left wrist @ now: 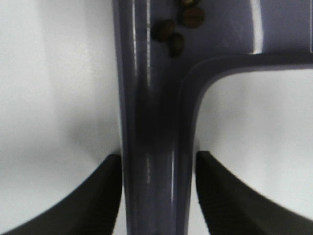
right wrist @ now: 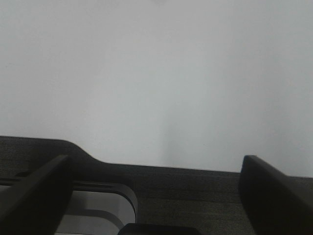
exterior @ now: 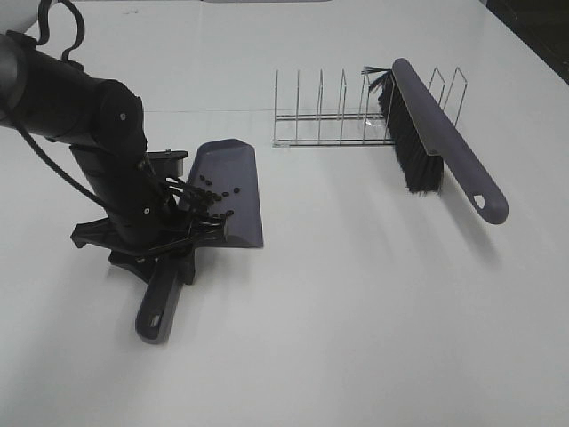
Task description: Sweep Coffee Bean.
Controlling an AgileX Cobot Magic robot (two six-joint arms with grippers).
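1. Already the small dark brown oval coffee beans (exterior: 213, 194) lie gathered inside the grey-purple plastic dustpan (exterior: 233, 191), scattered over its floor toward the handle end. A few of them show close up in my left wrist view (left wrist: 171, 33), resting on the pan just past where the handle joins it.

2. I judge they sit there because the sweeping is done: the pan lies flat on the white tabletop (exterior: 373, 320), so nothing rolls out.

3. My left claw (exterior: 178, 233) straddles the dustpan's handle (left wrist: 151, 161). The beans lie just ahead of the fingertips, further along the pan, not between the fingers.

4. My left fingers (left wrist: 98, 196) stand close on either side of the handle, with a thin sliver of tabletop visible on each side. They look slackened off rather than pinching, so I would call it loosening, though I cannot tell for certain that contact is gone.

5. Well apart from the pan, the grey-purple brush with black bristles (exterior: 436, 133) leans in the thin wire rack (exterior: 338, 111), parked as if finished with.

6. My right claw (right wrist: 151, 196) is spread wide and empty, with only bare tabletop ahead.
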